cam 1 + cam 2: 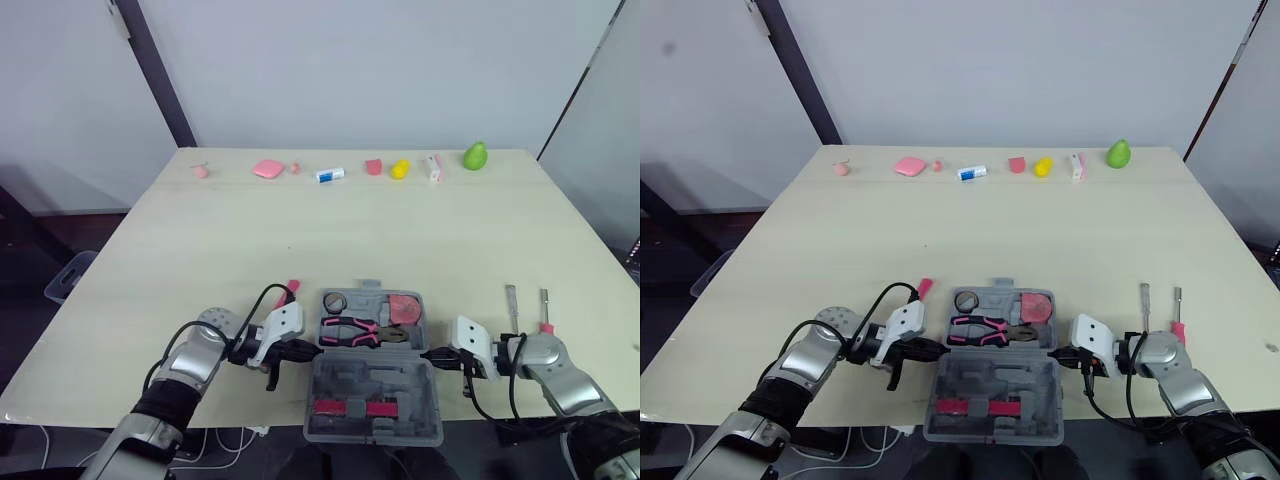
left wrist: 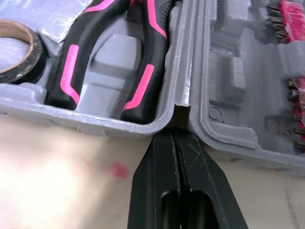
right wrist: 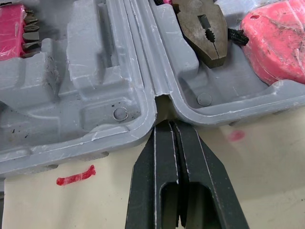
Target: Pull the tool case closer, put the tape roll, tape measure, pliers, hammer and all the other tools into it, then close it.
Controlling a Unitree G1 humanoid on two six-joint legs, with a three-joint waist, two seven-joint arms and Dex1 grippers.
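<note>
The grey tool case lies open at the table's front middle. Its far half holds the tape roll, the pink-and-black pliers and a pink tape measure. Its near half carries pink bit strips. My left gripper is shut, and its tips press into the hinge notch on the case's left side. At the hinge notch on the right side, my right gripper is likewise shut, tips against the case. A pink-handled tool lies just left of the case.
Two slim tools lie on the table right of the case, beside my right arm. Along the far edge sit several small items, among them a pink pad, a yellow piece and a green fruit.
</note>
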